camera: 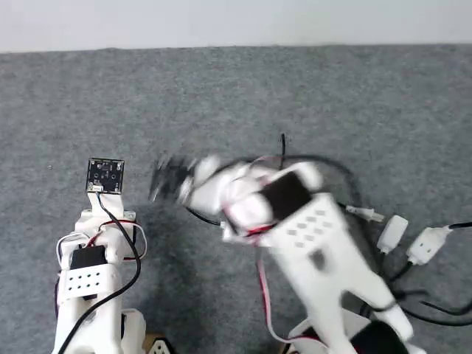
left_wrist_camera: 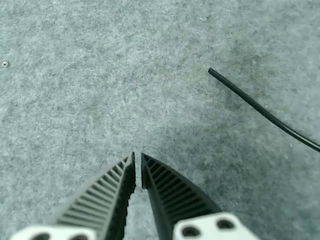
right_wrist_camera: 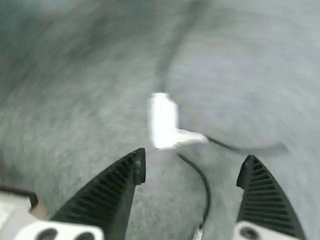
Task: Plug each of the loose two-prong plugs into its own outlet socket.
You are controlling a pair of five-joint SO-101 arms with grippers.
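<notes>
One small plug already looks plugged in: the right gripper (right_wrist_camera: 194, 160) has its fingers wide and empty near a white plug (right_wrist_camera: 162, 122), and the left gripper (left_wrist_camera: 138, 158) has its fingers all but closed, empty.

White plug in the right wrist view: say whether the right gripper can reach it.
Probably yes: right gripper open, small white plug just ahead at the side of an outlet socket, a thin and a thick cable nearby.

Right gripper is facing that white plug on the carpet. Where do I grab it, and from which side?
Take the small white plug beside the blocky outlet socket by its body, across the two long sides, probably coming down from above with the open right gripper. Keep off the end where the black cable leaves. The socket seems to hide the prongs.
</notes>
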